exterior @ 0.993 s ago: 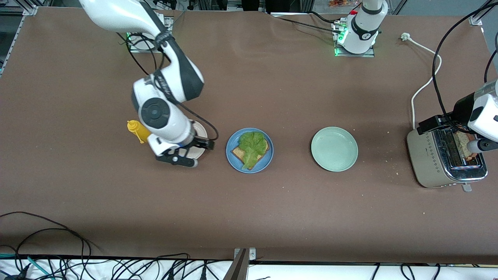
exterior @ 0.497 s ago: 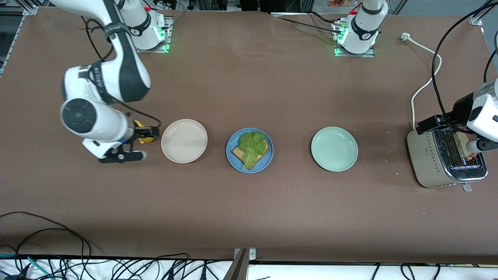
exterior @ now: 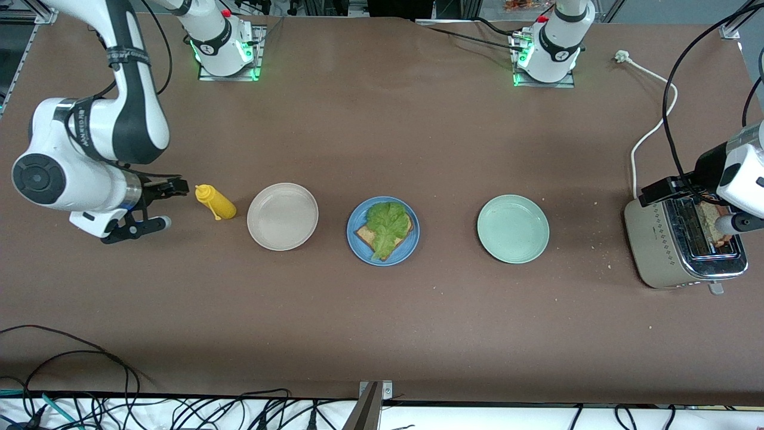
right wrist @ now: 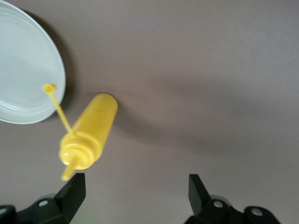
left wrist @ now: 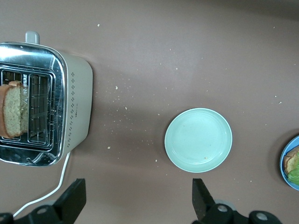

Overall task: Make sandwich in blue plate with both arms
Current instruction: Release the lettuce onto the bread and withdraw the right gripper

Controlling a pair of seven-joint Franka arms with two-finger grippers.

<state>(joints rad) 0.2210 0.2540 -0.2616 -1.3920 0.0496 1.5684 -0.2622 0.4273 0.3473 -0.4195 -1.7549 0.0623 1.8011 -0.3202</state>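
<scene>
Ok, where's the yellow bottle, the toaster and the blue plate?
yellow bottle point(exterior: 216, 203), front view, middle of its body.
toaster point(left wrist: 74, 102), left wrist view, its pale side wall.
blue plate point(exterior: 356, 248), front view, bare rim.

1. A wide table point(exterior: 382, 334) is covered edge to edge by a matte brown sheet point(exterior: 370, 137).
2. Pale crumbs point(left wrist: 117, 87) are scattered over the sheet.
3. A white cord point(exterior: 653, 128) is laid across the sheet at the left arm's end and ends in a plug point(exterior: 622, 57).
4. Two metal mounting plates point(exterior: 230, 63) are lit by green lamps along the table's farthest edge.
5. A strip of white floor point(exterior: 477, 418) is seen at the nearest edge, where tangled black cables point(exterior: 71, 382) are strewn.
6. A metal bracket point(exterior: 373, 397) is fixed at the middle of that edge.
7. Even overhead light is cast, with soft shadows only.
</scene>
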